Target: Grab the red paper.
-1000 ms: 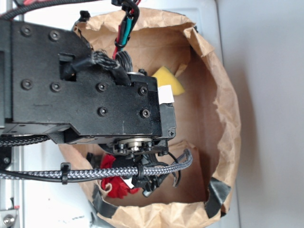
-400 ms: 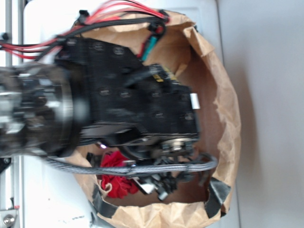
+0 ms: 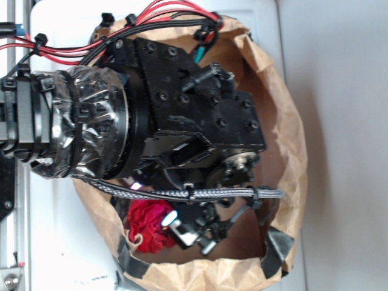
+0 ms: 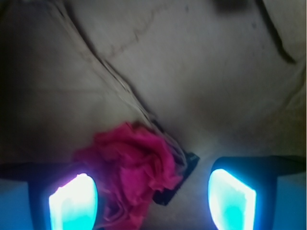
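Observation:
The red paper point(image 3: 147, 223) is a crumpled rose-like wad lying in the lower left corner of a brown paper bag point(image 3: 290, 133). In the wrist view the red paper point(image 4: 132, 165) sits between the two glowing fingers, close against the left finger point(image 4: 73, 203) and well apart from the right one point(image 4: 232, 200). My gripper point(image 4: 152, 203) is open, its jaws wide around the wad without pressing it. In the exterior view my gripper point(image 3: 193, 235) reaches down just right of the paper, with the black arm covering most of the bag.
The bag's crumpled walls rise all around, with black tape patches point(image 3: 277, 247) at the lower corners. A black tape piece point(image 4: 178, 181) lies beside the wad. A braided cable point(image 3: 200, 194) crosses above the gripper. White surface point(image 3: 339, 145) surrounds the bag.
The arm has swung and tilted, wrist now pointing down toward the bag's lower part. The yellow sponge seen a second ago is hidden behind the arm. The gripper shifted right.

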You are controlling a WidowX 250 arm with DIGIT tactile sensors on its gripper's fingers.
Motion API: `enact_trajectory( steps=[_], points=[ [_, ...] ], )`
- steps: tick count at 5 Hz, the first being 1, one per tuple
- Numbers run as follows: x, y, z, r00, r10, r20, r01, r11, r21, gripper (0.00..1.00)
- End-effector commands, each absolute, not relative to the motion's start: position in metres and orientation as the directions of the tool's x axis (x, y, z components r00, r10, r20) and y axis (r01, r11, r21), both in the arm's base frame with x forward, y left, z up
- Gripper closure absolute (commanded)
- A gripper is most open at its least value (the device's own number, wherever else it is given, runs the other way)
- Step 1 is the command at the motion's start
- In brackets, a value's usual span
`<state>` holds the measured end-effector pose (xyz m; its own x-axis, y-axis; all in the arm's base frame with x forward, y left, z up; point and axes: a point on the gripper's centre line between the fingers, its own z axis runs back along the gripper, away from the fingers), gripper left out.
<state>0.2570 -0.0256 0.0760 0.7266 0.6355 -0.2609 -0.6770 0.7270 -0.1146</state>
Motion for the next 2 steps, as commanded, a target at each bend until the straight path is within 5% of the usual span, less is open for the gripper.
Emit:
enact_trajectory(
  steps=[1, 2],
  points=[
    [0.238, -0.030, 0.075, 0.745, 0.622, -0.242, -0.661, 0.738, -0.138, 0.00],
    [0.236, -0.041, 0.066, 0.756, 0.617, -0.218, -0.652, 0.740, -0.168, 0.00]
  ],
)
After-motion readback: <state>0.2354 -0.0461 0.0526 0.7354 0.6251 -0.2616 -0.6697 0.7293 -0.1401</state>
